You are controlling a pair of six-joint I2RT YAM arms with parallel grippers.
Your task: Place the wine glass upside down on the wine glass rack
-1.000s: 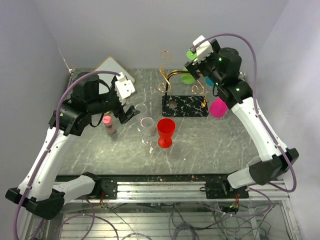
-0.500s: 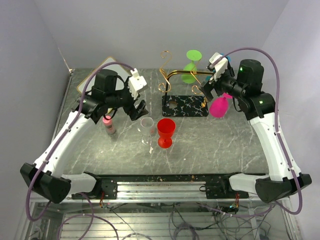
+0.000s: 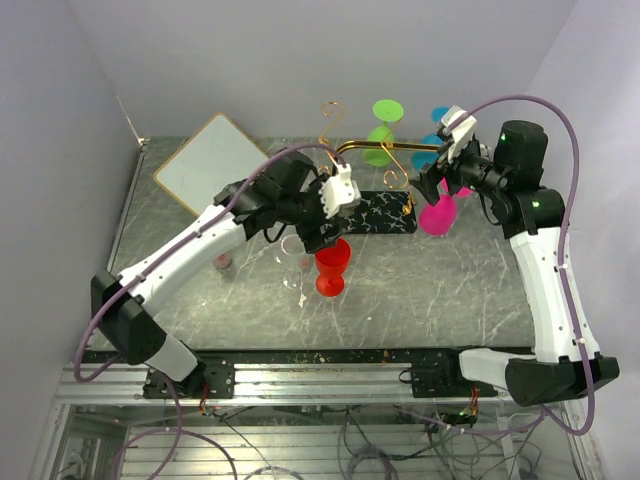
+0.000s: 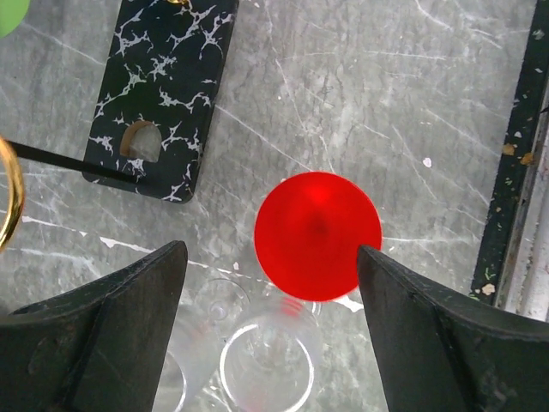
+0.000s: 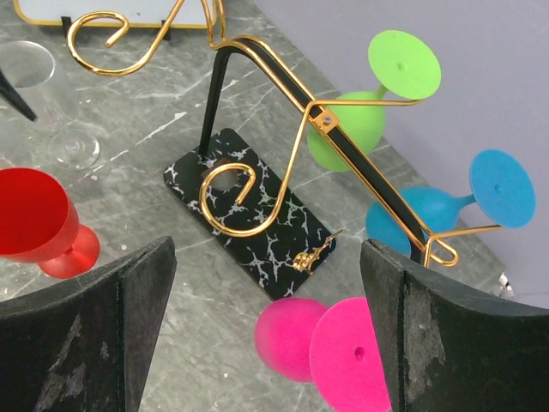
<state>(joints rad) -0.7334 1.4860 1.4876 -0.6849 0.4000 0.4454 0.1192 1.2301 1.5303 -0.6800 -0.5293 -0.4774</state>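
Above the red glass [image 4: 317, 233] the left fingers [image 4: 103, 343] stand wide open, clear glass [image 4: 270, 360] crowding its left; right fingers [image 5: 86, 326] open, empty, beside the rack [image 5: 279, 225].

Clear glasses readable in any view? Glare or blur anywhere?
Top external: even light, no glare; the clear glass nearly vanishes against the grey table. Left wrist: red glass crisp, clear glasses faint, mostly rims readable. Right wrist: gold rack and green glass sharp; right gripper's fingers dark, slightly soft.
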